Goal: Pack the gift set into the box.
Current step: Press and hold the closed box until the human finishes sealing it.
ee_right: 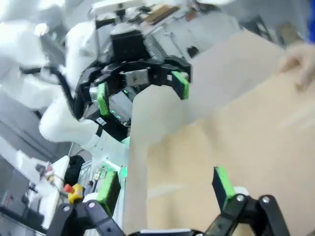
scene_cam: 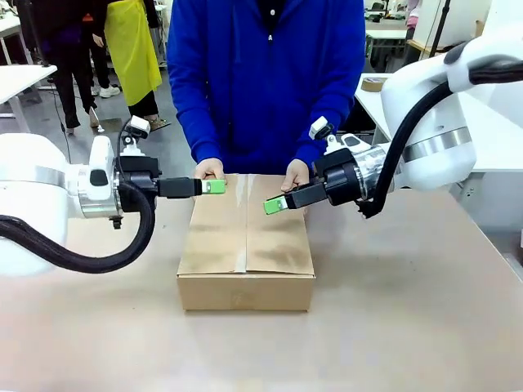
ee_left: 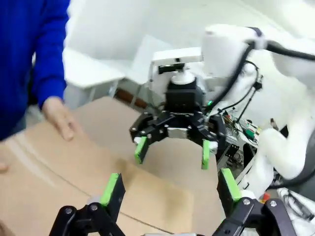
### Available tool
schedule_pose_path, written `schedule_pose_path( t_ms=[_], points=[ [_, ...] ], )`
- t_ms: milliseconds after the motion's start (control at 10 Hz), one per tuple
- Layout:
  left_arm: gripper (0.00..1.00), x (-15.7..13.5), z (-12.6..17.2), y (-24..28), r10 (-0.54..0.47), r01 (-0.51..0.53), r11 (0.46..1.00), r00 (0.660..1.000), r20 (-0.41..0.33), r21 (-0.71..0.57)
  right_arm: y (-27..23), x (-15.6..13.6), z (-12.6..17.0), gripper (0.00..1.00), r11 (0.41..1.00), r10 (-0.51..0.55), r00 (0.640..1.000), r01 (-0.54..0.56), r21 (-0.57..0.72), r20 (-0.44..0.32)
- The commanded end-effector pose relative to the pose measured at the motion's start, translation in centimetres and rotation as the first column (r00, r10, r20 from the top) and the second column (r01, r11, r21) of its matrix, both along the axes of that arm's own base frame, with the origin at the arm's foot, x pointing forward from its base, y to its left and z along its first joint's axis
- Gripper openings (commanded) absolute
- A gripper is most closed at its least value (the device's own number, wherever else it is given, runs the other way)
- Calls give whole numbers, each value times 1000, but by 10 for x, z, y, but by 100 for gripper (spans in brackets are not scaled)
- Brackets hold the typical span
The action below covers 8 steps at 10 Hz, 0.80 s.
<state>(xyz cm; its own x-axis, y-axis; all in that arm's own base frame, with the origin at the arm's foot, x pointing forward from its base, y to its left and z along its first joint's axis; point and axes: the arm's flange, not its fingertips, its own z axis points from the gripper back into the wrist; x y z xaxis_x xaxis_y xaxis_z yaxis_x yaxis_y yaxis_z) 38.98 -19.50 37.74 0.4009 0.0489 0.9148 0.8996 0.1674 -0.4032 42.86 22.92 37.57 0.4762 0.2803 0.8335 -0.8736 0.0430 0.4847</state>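
The box is a plain brown carton in the middle of the table, its top flaps folded shut with a seam down the middle. The gift set is hidden. A person in a blue top rests one hand and the other hand on the box's far edge. My left gripper hovers over the far left of the lid, open and holding nothing. My right gripper hovers over the far right, also open. The two face each other: left gripper, right gripper. My own fingertips and fingertips stand wide apart over the box.
The brown table runs wide around the box on all sides but the far one. White tables and a standing person in a yellow apron lie far behind. The person's hand lies close to my left gripper.
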Motion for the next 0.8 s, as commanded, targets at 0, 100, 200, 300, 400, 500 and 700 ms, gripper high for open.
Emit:
schedule_pose_path(
  t_ms=[0, 100, 200, 300, 400, 500, 700],
  points=[
    [100, 26, -33, 7, -154, 171, 982, 970, 187, -82, -14, 15, -17, 100, 954, 165, 955, -217, 205, 245],
    [100, 31, -36, 9, -168, 185, 981, 960, 225, -54, -16, 18, -18, 100, 953, 158, 941, -225, 202, 300],
    [100, 34, -41, 9, -156, 158, 987, 950, 270, 14, -14, 20, -19, 100, 953, 161, 928, -235, 194, 335],
    [100, 39, -49, 10, -174, 154, 984, 950, 258, 94, -8, 25, -27, 100, 967, 161, 933, -215, 137, 323],
    [100, 42, -53, 12, -152, 107, 980, 946, 285, 169, -3, 32, -36, 100, 976, 148, 941, -189, 109, 306],
    [100, 45, -54, 10, -139, 74, 975, 939, 315, 210, 1, 40, -48, 100, 987, 113, 948, -141, 75, 296],
    [100, 50, -59, 6, -128, 33, 965, 926, 356, 260, 7, 52, -67, 100, 997, 72, 959, -79, 15, 276]
  ],
)
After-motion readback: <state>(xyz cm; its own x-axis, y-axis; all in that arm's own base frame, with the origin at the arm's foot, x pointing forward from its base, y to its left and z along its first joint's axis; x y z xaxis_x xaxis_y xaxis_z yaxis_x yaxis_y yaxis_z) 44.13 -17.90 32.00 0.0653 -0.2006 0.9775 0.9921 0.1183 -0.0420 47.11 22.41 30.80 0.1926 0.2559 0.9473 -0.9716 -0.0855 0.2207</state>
